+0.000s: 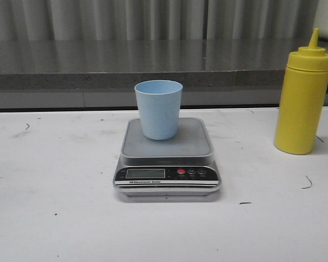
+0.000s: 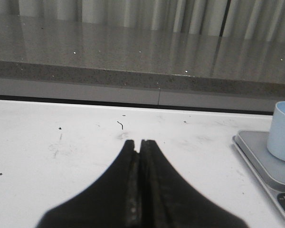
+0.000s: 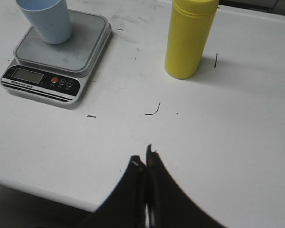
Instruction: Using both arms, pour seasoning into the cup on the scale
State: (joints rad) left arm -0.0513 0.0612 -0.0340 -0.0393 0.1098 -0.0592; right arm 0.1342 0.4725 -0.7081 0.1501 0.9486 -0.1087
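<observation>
The pale blue cup (image 1: 158, 109) stands upright on the steel platform of the silver-grey scale (image 1: 168, 154) at the middle of the table. The yellow seasoning bottle (image 1: 304, 98) stands upright at the far right, capped. Neither arm shows in the front view. My left gripper (image 2: 139, 144) is shut and empty, well above the table left of the scale (image 2: 268, 171) and cup (image 2: 282, 131). My right gripper (image 3: 145, 156) is shut and empty near the table's front edge, well short of the bottle (image 3: 187, 39), scale (image 3: 61, 57) and cup (image 3: 46, 20).
A grey stone ledge (image 1: 153, 71) with corrugated wall behind runs along the table's back edge. Small dark marks dot the white tabletop (image 1: 54, 180). The table's front edge (image 3: 42, 192) shows in the right wrist view.
</observation>
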